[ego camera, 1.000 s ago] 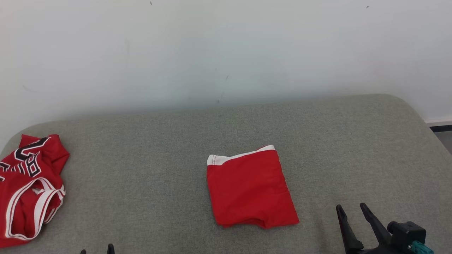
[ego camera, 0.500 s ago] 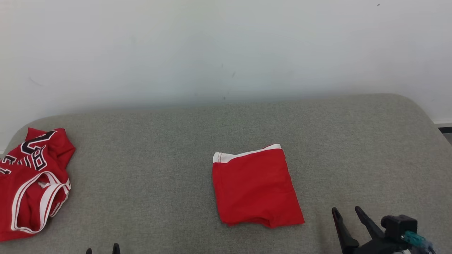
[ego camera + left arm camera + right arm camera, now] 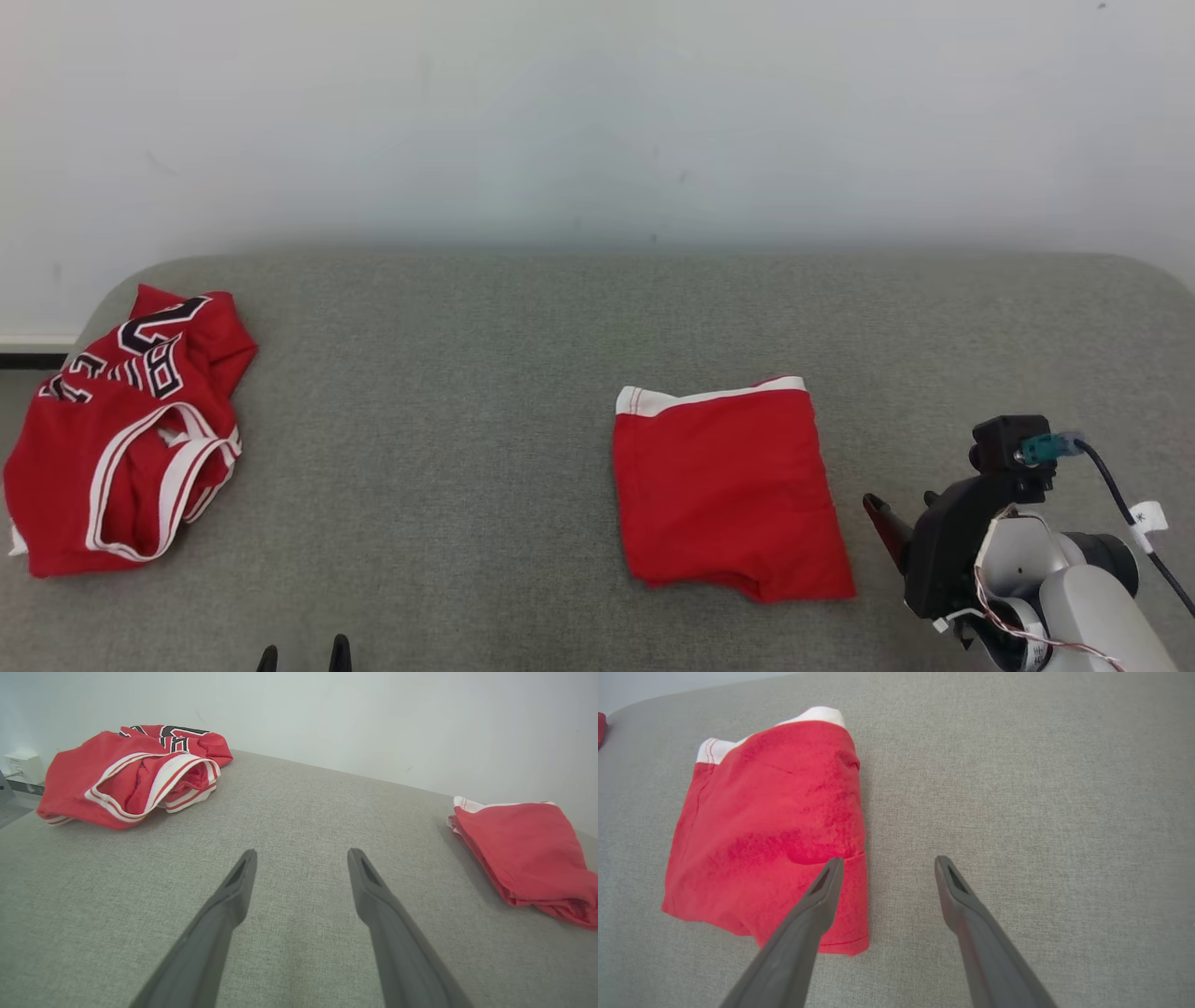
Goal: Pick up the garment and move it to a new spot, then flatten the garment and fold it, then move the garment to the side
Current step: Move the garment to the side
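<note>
Right end effector (image 3: 888,860) raised, garment (image 3: 770,826) just left

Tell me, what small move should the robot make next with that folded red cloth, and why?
Probably ease the right claw leftward onto the near edge of the folded red garment and close on it. The garment already lies folded and flat on the grey cushion, the claw stands open beside it, holding nothing, and moving it aside is what remains.
</note>
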Available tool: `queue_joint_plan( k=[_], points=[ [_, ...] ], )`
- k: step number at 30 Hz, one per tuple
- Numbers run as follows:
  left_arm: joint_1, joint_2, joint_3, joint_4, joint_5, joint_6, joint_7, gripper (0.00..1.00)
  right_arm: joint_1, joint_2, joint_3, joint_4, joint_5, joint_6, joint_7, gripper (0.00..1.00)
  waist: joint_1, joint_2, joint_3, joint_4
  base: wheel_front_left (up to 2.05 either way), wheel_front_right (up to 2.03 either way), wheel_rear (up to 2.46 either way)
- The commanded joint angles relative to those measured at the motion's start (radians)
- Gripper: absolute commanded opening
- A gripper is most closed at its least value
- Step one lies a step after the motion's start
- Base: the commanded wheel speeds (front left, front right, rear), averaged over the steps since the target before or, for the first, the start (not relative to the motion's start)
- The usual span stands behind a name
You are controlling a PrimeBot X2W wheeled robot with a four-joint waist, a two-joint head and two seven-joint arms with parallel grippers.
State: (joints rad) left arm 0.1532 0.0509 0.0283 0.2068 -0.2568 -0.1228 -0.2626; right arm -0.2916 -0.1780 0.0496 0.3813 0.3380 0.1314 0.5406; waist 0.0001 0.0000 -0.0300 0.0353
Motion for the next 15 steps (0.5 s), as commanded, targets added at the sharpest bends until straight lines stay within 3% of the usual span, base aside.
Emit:
queue_joint_plan(
  k=[1,6,15],
  points=[
    [-0.009,-0.001,-0.004,-0.001,-0.009,0.004,-0.003,1.0,-0.01,0.007,-0.003,0.001,-0.016,-0.002,0.023,1.0,-0.0001,0.0,0.018,0.033,0.0,0.0,0.0],
    [-0.03,-0.001,-0.018,-0.006,-0.006,0.003,-0.003,1.0,-0.064,0.021,-0.037,0.005,-0.055,-0.002,0.19,1.0,-0.0001,0.0,0.058,0.085,0.0,0.0,0.0],
    [-0.063,-0.001,-0.057,-0.022,-0.015,0.008,-0.003,1.0,-0.124,0.042,-0.102,0.028,-0.126,-0.002,0.277,1.0,-0.0001,0.0,0.134,0.157,0.0,0.0,0.0]
  ],
)
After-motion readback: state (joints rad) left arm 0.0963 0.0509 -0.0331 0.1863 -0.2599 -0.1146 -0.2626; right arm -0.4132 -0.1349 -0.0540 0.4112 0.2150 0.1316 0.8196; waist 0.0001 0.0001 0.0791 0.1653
